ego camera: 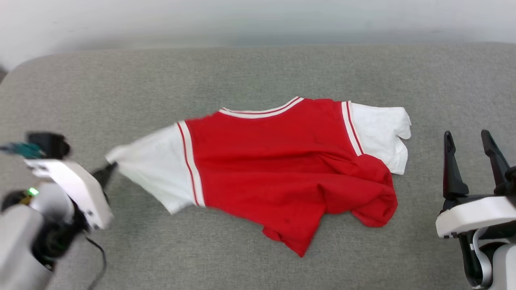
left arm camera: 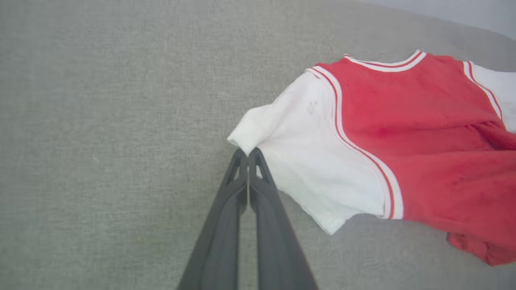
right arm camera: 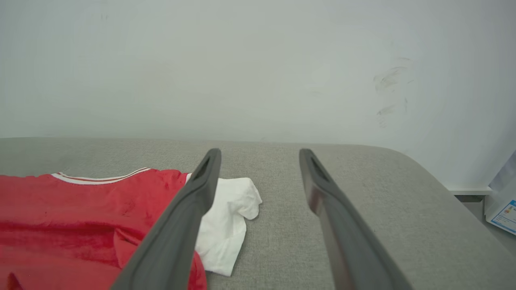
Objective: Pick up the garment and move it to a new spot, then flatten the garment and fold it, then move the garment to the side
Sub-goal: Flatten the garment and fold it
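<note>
The garment [ego camera: 278, 169] is a red jersey with white sleeves, lying back-up and rumpled on a grey cushioned surface; its lower right hem is bunched and folded over. My left gripper [ego camera: 109, 168] is shut on the corner of the left white sleeve [left arm camera: 298, 153], which is drawn out to a point at the fingertips [left arm camera: 248, 155]. My right gripper [ego camera: 469, 139] stands open to the right of the other white sleeve [right arm camera: 229, 217], apart from it, with nothing between its fingers [right arm camera: 201, 189].
The grey cushion [ego camera: 258, 72] ends at a pale wall [right arm camera: 258, 60] at the back. Its rounded right corner drops off toward a box with a blue label [right arm camera: 504, 213] on the floor.
</note>
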Controlling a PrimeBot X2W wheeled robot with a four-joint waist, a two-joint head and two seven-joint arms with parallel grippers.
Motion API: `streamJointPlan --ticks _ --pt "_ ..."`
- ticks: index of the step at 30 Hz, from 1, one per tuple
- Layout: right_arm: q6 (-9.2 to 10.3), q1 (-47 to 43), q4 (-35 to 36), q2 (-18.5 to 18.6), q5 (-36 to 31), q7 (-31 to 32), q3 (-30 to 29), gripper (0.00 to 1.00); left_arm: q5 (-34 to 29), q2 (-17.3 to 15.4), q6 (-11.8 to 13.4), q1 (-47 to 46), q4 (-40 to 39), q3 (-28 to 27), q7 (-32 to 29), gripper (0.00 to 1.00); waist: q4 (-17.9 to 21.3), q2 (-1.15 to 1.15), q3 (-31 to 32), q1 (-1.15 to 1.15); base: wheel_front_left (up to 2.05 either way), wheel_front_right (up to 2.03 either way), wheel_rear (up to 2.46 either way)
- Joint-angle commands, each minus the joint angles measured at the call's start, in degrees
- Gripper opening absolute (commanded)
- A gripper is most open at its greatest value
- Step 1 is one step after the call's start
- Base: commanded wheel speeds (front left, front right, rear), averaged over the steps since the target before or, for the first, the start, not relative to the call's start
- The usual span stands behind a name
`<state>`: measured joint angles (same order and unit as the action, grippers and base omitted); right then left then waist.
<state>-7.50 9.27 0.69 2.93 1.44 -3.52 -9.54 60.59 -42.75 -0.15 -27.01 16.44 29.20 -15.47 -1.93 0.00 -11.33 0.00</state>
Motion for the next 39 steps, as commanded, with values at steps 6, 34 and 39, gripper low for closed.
streamJointPlan --ticks 6,34,39 --pt "0.02 -1.29 -0.87 -0.08 -0.10 0.97 -0.12 1.00 -4.43 2.59 2.87 3.62 -3.38 2.12 5.29 1.00 -1.61 0.00 1.63 0.00 0.00 0.00 0.00" --pt "0.03 2.24 0.88 8.71 5.07 24.94 3.77 1.00 -37.32 23.04 1.86 24.40 -25.40 -18.03 30.67 1.00 -6.84 0.00 -0.93 0.00 0.00 0.00 0.00" --pt "0.03 11.49 -2.59 14.54 9.96 44.65 3.34 1.00 -39.09 25.76 -1.15 22.42 -24.66 -19.42 30.68 1.00 -8.74 0.00 -4.79 0.00 0.00 0.00 0.00"
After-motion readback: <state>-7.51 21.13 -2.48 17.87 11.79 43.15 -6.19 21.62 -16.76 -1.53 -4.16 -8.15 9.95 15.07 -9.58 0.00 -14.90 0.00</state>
